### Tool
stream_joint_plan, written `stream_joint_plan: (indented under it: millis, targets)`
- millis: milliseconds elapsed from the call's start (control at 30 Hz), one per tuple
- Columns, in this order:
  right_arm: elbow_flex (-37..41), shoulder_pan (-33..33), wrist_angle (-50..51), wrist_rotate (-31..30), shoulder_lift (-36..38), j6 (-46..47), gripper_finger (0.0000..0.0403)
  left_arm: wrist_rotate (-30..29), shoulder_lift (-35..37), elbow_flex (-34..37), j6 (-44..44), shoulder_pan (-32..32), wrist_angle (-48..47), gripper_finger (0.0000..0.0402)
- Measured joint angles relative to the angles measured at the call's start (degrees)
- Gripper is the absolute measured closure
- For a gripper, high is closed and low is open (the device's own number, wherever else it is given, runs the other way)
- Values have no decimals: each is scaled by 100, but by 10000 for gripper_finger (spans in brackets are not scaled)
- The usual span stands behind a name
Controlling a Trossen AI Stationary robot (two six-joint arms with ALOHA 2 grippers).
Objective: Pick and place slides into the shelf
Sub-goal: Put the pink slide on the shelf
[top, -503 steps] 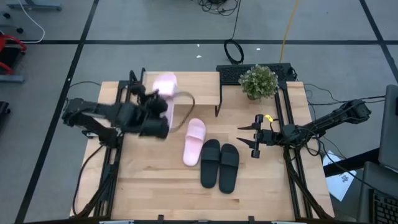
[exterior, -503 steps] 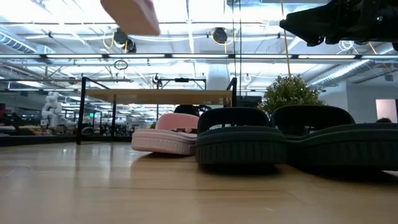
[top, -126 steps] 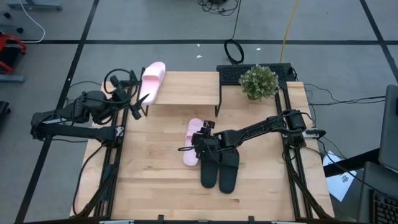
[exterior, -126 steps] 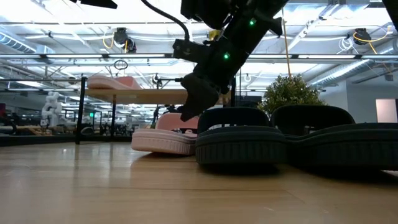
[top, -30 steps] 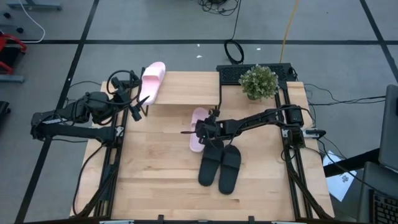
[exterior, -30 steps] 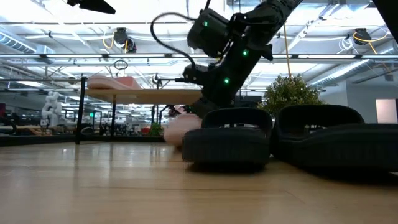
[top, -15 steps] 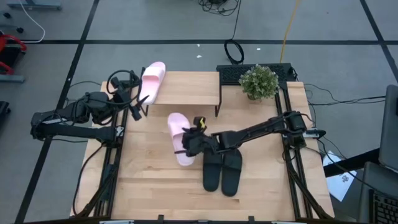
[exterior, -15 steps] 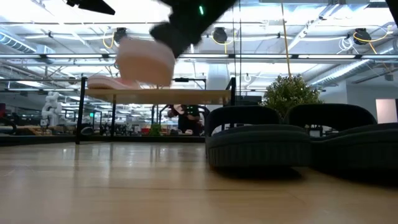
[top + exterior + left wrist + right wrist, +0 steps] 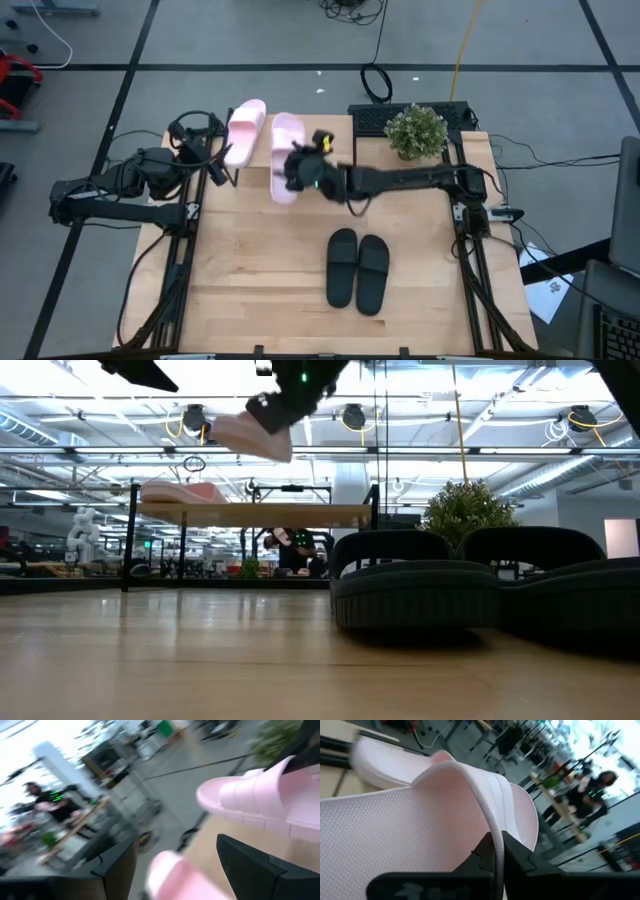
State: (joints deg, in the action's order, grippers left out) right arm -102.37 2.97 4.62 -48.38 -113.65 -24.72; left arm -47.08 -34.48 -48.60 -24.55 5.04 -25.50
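My right gripper (image 9: 293,172) is shut on a light pink slide (image 9: 284,150) and holds it in the air over the shelf (image 9: 320,142); the low view shows this slide (image 9: 256,432) well above the top board (image 9: 260,513). The other pink slide (image 9: 243,128) lies sole-down on the board's left end. The black pair of slides (image 9: 356,268) rests on the table, right of centre. My left gripper (image 9: 222,158) waits open at the shelf's left end, next to the resting pink slide (image 9: 182,875). My right gripper pinches the edge of the pink slide's strap (image 9: 489,822) between its two shut fingers. The fingers come at it about level from the table's right side. The slide is lifted clear, above the shelf's top board.
A potted plant (image 9: 416,130) stands at the table's far right, beside the shelf's right end. Bare tabletop (image 9: 250,270) lies left of the black pair. Cables and a dark frame lie on the floor beyond the table's far edge.
My right gripper, shut on the pink slide, has lifted it off the table beside the black pair. It has swung the slide left, then toward the far edge and up over the shelf. The left black slide has shifted slightly.
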Motion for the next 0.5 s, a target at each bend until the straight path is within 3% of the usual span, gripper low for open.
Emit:
stream_joint_plan:
  millis: [233,500]
  targets:
    - [0,676,-4,703,0,695,400,-1301,2,0,-83,0,66,128]
    - [-2,923,-64,1276,0,890,399,-1354,0,0,-81,1,309,128]
